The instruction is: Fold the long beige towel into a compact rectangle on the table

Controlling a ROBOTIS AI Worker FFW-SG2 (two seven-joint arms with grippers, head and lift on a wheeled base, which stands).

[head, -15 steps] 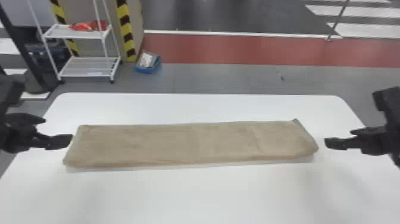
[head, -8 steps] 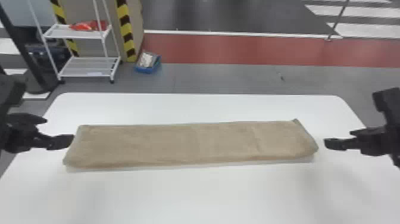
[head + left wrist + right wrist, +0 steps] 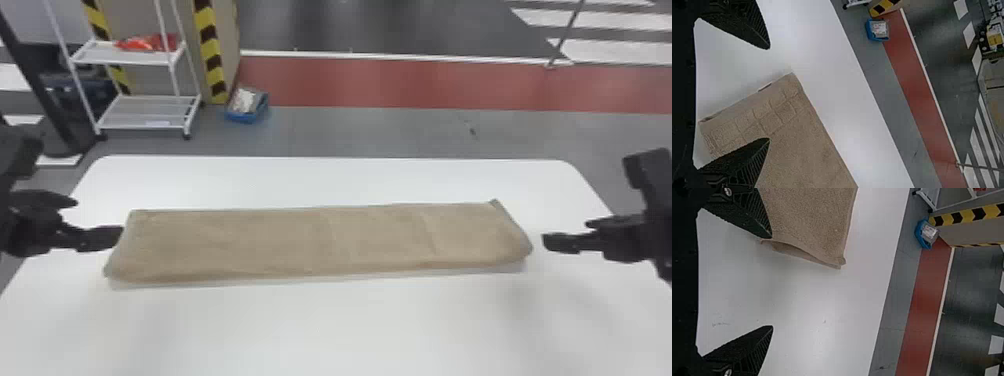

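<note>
**Towel (image 3: 320, 242) lies in a long flat strip between two pairs of open jaws**

The beige towel stretches sideways across the middle of the white table (image 3: 320, 325), wider than it is deep. Its long edges run nearly straight, and the near one looks rounded, like a fold. At the robot's right end, the far corner comes to a small point, and the right wrist view shows the cloth layers parting slightly along that end. The left wrist view shows a woven pattern of squares near the towel's other end.

The left gripper (image 3: 99, 217) is at the towel's left end. Its jaws stand wide apart and grip nothing. In the left wrist view, one finger (image 3: 744, 160) overlaps a corner of the cloth while the other is over bare table; whether the first touches the towel, I cannot tell.

The right gripper (image 3: 566, 233) is just beside the opposite end, pointing inward. Its jaws are wide open too, with nothing between them. One fingertip (image 3: 764, 229) meets the towel's edge in the right wrist view, though contact is unclear there as well.

Beyond the table, on the robot's left, stands a white wheeled rack (image 3: 150, 125) with something red (image 3: 147, 43) on its upper shelf. Next to it are a pillar with yellow and black stripes (image 3: 209, 42) and, on the grey floor (image 3: 375, 132), a blue container (image 3: 244, 118) with pale contents. A red strip (image 3: 425, 85) crosses the floor farther back.
</note>
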